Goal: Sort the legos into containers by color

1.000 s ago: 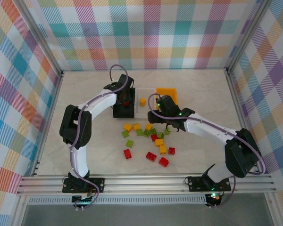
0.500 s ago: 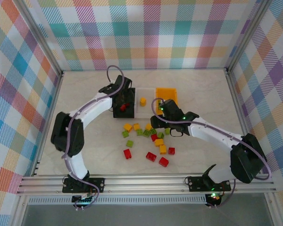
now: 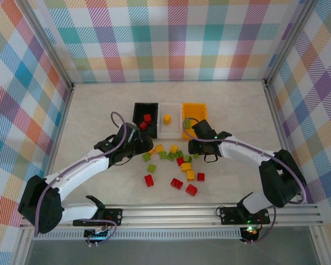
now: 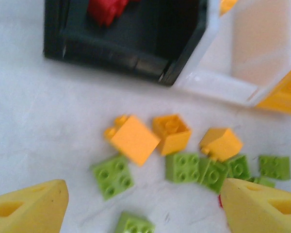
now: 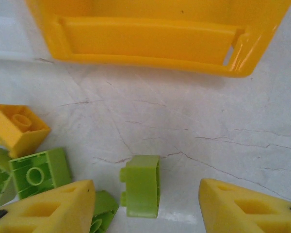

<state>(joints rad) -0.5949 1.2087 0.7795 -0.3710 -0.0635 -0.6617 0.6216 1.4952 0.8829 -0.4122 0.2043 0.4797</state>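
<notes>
Moved since a second ago: left gripper (image 3: 135,144), off the black bin (image 3: 153,130) and back over the pile (image 3: 174,157), jaws gone from about a third open to wide; right gripper (image 3: 194,145), down toward the pile, jaws narrowed to about half open.

Directly between the right jaws: one green brick (image 5: 141,186), lying on its side, with a gap to both fingers (image 5: 43,206). Nothing gripped yet. Long axis pointing away from the wrist, short width across the closing line; by judgement, ready for a straight pinch. Just left of the left finger: more green bricks (image 5: 39,172), close enough to be nudged. Farther ahead: orange bin (image 5: 150,41).

Between the left jaws: nothing held. Ahead of them: orange bricks (image 4: 170,132), then black bin with red bricks (image 4: 106,9), white bin (image 4: 242,87) to the right.

Nearer to this green brick: right arm, clearly.

From the right wrist: the gaps at the fingers. From the top: the whole row of bins, though not those gaps.
</notes>
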